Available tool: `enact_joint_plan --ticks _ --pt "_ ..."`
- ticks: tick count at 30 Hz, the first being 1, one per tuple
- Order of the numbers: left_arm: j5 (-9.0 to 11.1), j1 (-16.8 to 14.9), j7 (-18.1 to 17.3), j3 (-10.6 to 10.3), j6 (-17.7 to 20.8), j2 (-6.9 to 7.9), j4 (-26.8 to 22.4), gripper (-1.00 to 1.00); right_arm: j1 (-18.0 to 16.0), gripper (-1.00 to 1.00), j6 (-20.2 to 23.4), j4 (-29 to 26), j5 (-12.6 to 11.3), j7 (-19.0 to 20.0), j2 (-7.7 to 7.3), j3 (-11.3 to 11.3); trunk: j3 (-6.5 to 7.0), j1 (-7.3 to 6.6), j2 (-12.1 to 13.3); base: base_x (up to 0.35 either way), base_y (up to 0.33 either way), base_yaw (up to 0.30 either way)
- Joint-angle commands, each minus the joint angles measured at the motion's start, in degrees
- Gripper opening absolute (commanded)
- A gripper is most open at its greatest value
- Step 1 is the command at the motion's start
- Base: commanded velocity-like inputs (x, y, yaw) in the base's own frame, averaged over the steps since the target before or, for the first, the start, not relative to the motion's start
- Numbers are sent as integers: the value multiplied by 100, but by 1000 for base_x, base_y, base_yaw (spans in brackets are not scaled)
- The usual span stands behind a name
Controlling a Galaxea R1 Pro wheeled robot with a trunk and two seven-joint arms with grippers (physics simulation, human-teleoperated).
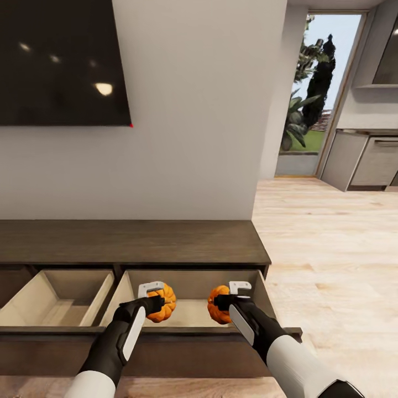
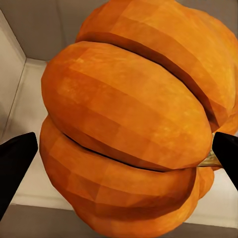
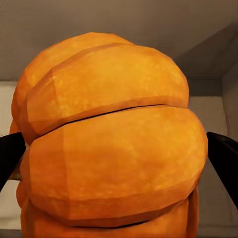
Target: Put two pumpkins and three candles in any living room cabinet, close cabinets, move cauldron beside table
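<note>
Left claw: left gripper (image 1: pixel 155 303) clenching one small orange ribbed pumpkin (image 1: pixel 163 302), dark fingers (image 2: pixel 15 163) pressing on both flanks in the left wrist view.
Right claw: right gripper (image 1: pixel 224 302) grasping the second orange ribbed pumpkin (image 1: pixel 217 304) the same way, fingers (image 3: pixel 11 156) squeezing either side.
Where the pumpkins are: both hanging over the pulled-out right-hand drawer (image 1: pixel 265 293) of the long, low dark-brown wooden cabinet (image 1: pixel 132 242), near its front edge, just beside each other with a gap between.
Why held so: side grips keeping each round body steady and the underside free for setting down on the pale drawer floor.
Height: hard to tell whether either pumpkin is touching the floor yet; pale interior showing behind both in the wrist views.
Left drawer: second pale compartment (image 1: pixel 58 296) also standing open, nothing showing inside.
Step in hand: probably lowering and releasing both at once.
Left to do: candles, cauldron and table not showing here; both drawers needing closing.
Risk: round shapes likely rolling on release.
</note>
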Motion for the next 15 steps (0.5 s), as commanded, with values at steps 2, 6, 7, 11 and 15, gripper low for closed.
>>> enact_joint_plan --ticks 2,6,7,11,15 --pt "62 -2 38 7 22 -4 -9 -100 -6 -100 13 -12 -52 -68 -5 42 -28 1 -5 0 0 0" --pt "63 -3 38 8 21 -4 -9 -100 -6 -100 -62 -12 -52 -68 -5 42 -28 1 -5 0 0 0" --pt "63 -3 38 9 21 -4 -9 -100 -6 -100 -83 -12 -52 -68 -5 42 -28 1 -5 0 0 0" --pt "63 -1 38 12 21 -4 -9 -100 -6 -100 -154 -12 -52 -68 -5 41 -28 1 -5 0 0 0" --pt "63 -3 38 10 21 -4 -9 -100 -6 -100 -326 -12 -60 -68 -5 37 -28 1 -5 0 0 0"
